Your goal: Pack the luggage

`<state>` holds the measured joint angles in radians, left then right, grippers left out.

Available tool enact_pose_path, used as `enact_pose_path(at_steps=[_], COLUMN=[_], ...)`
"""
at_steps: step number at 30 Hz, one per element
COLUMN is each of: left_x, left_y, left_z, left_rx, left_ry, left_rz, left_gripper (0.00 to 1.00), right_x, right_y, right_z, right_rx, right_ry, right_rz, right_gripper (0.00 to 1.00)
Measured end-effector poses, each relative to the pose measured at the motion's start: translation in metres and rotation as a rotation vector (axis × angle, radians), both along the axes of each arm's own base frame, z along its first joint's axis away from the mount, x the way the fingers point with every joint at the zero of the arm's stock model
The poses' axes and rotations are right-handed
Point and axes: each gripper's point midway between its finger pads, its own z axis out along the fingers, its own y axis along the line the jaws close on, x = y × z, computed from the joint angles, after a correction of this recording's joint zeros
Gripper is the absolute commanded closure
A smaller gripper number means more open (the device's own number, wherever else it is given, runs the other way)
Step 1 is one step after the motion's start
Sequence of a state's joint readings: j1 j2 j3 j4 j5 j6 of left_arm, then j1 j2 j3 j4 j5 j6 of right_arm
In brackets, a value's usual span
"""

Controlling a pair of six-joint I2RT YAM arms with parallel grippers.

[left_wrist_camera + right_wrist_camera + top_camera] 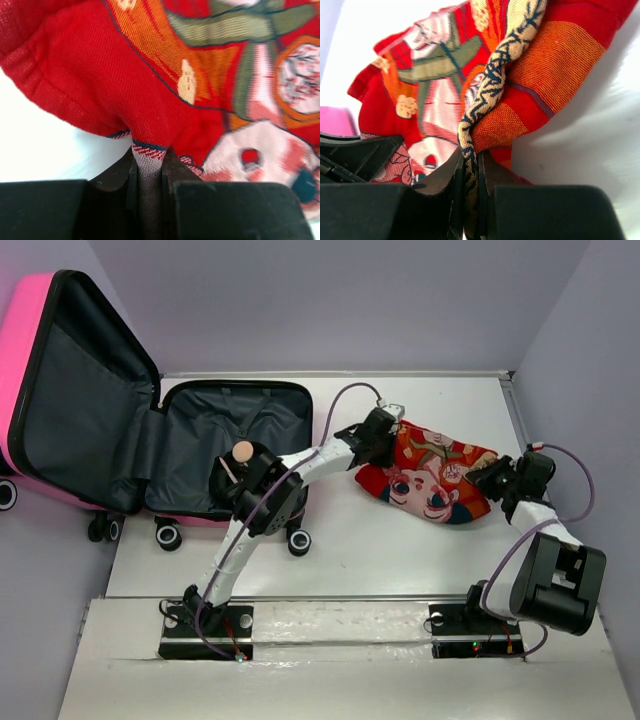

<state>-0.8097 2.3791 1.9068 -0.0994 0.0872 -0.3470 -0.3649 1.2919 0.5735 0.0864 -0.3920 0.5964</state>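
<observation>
Currently gripped: I have the red printed cloth (430,475) pinched at two opposite ends, so it can be carried as one span instead of being dragged.
Left fingers: the left fingers (149,157) are pressed together on a fold at the cloth's hemmed edge. The left wrist view shows fabric squeezed up between them.
Right fingers: the right fingers (471,165) are clamped on a twisted cream-and-dark ridge of the cloth at its right end.
Cloth position: it lies bunched on the bench (380,550), right of centre, between the two grips. The gripped right end is off the surface.
Luggage position: the luggage (60,410) is open at the left end of the bench. Its lid leans back toward the left wall and its lower shell lies flat, well apart from the cloth.
Reason for layout: the flat shell turns its grey lining upward as the target.
Step judged: grasp secured, both arms already moving with the cloth.
Next move needs: I judge both arms must lift together and travel left at a fixed spacing, so the cloth neither stretches nor catches on the shell rim.
Risk: either thin pinch may slip under load.
</observation>
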Motion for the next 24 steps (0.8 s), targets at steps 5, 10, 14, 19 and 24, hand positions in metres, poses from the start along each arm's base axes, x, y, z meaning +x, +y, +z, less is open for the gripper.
enact_pose_path(at_steps=[5,10,14,19,24], left_x=[0.004,0.044,0.076,0.094,0.078], left_y=[0.017,0.053,0.124,0.232,0.357], left_z=[0.061,0.158,0.227,0.278,0.276], left_rx=[-0.051,-0.166,-0.223,-0.231,-0.142], left_ry=[-0.019,-0.104,-0.179,-0.249,-0.268], left_rz=[-0.005,0.044,0.150,0.338,0.635], left_gripper=[0.94,0.94,0.94,0.73,0.12], right_x=[0.001,0.015,0.037,0.070,0.097], right_y=[0.021,0.073,0.141,0.233,0.347], right_z=[0.027,0.068,0.124,0.171,0.168], right_rx=[0.036,0.065,0.070,0.114,0.164], right_ry=[-0.076,-0.159,-0.274,-0.371,-0.376], right_rz=[0.071,0.215,0.384,0.550,0.732], right_gripper=[0.93,0.93,0.93,0.93,0.92])
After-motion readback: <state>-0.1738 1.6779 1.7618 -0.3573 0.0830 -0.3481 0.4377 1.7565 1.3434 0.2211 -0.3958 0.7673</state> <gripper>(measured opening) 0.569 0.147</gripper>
